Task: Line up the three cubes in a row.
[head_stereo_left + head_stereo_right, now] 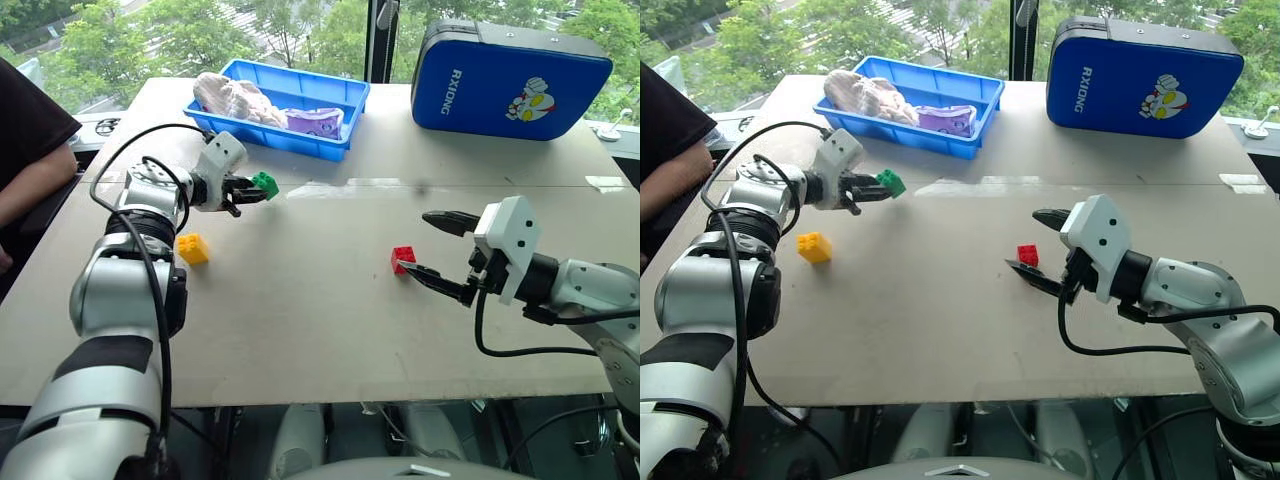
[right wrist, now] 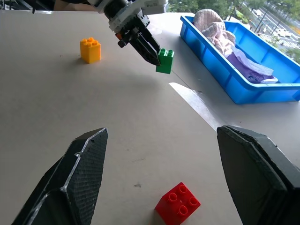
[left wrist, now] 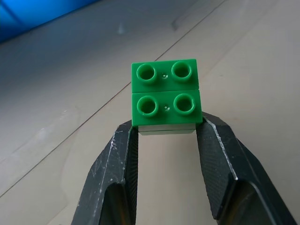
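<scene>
While my left gripper [image 1: 247,189] pinches the small green studded plastic brick [image 1: 265,184] by its flat sides, near the blue tray [image 1: 340,95], I judge it light, rigid, slick. Right gripper [image 1: 426,245] gapes wide, empty, beside the red brick [image 1: 403,258]; yellow brick [image 1: 193,248] sits apart.

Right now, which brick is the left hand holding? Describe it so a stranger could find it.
Start at the blue tray at the table's far edge. Just in front of it, the left hand is shut on the green cube, lifted off the table. The yellow cube and red cube lie on the tabletop.
</scene>
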Controlling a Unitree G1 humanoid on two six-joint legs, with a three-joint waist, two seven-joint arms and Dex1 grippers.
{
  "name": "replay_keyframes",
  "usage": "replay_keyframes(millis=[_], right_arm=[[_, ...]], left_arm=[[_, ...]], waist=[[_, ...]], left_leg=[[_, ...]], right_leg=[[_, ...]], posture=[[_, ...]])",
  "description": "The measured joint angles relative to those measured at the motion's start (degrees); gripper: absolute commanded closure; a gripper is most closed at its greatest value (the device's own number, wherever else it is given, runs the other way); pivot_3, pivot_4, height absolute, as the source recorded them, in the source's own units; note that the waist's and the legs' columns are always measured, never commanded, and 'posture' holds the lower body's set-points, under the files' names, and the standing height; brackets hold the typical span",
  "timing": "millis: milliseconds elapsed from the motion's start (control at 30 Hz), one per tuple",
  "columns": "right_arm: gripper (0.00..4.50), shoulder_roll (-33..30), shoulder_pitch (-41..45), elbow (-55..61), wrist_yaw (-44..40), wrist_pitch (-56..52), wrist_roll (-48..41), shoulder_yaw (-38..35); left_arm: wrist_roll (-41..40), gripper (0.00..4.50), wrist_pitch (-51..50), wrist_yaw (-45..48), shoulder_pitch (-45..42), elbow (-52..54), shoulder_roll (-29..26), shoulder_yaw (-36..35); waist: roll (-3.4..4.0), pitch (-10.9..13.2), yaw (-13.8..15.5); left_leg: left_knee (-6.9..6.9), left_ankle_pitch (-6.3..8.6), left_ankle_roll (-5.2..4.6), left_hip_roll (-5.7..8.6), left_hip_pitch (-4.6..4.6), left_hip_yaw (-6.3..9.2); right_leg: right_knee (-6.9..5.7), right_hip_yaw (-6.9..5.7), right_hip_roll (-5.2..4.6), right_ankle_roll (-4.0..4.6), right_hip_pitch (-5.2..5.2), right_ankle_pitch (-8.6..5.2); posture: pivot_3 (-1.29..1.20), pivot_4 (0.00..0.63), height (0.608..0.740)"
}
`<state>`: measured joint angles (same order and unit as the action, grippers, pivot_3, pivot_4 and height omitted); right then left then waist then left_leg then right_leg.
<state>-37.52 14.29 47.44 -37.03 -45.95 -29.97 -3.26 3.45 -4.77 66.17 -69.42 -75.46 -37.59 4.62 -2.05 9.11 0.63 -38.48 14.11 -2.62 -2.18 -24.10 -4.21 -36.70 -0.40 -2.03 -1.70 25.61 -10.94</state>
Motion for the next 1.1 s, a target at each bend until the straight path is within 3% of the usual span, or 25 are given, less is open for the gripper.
replay_keyframes(millis=[133, 300, 600, 767, 1100], right_arm=[[0.69, -0.53, -0.91, -0.04, -0.09, 1.44, -0.31, -0.02], [0.69, -2.54, -4.06, -0.09, -0.62, 2.61, -0.61, -0.30], [0.69, -8.74, -14.58, 1.11, -4.45, 3.63, -2.93, -7.42], [0.69, -9.78, -21.74, 0.85, -8.73, 6.01, -4.97, -13.88], [0.69, -10.59, -23.88, -0.55, -11.40, 8.89, -5.98, -17.03]], left_arm=[[0.02, 3.30, 1.14, 11.93, 2.18, 5.74, 0.16, 1.80], [1.15, 3.30, 5.29, 17.65, 8.36, 16.69, 3.68, 6.23], [1.47, 3.30, -6.76, 20.00, 10.47, 41.37, 6.93, 11.84], [2.09, 3.30, -17.34, 20.07, 19.34, 59.32, 2.24, 14.45], [1.46, 3.30, -25.55, 15.85, 25.35, 70.69, -0.82, 16.26]], waist=[[0.00, 0.00, 0.01], [-0.01, 0.00, 0.26], [0.00, 0.00, -0.05], [0.02, -0.01, -0.62], [0.02, -0.02, 0.12]], left_leg=[[-0.03, 0.00, 0.00, 0.00, 0.02, 0.00], [-0.14, 0.00, 0.00, -0.03, -0.05, 0.06], [-0.33, 0.02, -0.04, -0.02, -0.06, 0.19], [-0.23, 0.02, -0.04, -0.10, 0.32, 0.22], [-0.28, 0.02, -0.04, -0.05, 0.29, 0.21]], right_leg=[[-0.02, 0.02, -0.01, 0.01, -0.03, 0.00], [-0.03, 0.01, -0.03, 0.03, -0.04, -0.01], [-0.08, 0.10, 0.03, -0.03, -0.04, -0.01], [-0.15, 0.25, 0.11, -0.20, -0.22, -0.16], [-0.13, 0.27, 0.08, -0.03, -0.25, -0.28]], posture=[[0.00, 0.150, 0.740], [0.00, 0.150, 0.740], [0.00, 0.150, 0.740], [0.00, 0.150, 0.740], [0.00, 0.150, 0.740]])
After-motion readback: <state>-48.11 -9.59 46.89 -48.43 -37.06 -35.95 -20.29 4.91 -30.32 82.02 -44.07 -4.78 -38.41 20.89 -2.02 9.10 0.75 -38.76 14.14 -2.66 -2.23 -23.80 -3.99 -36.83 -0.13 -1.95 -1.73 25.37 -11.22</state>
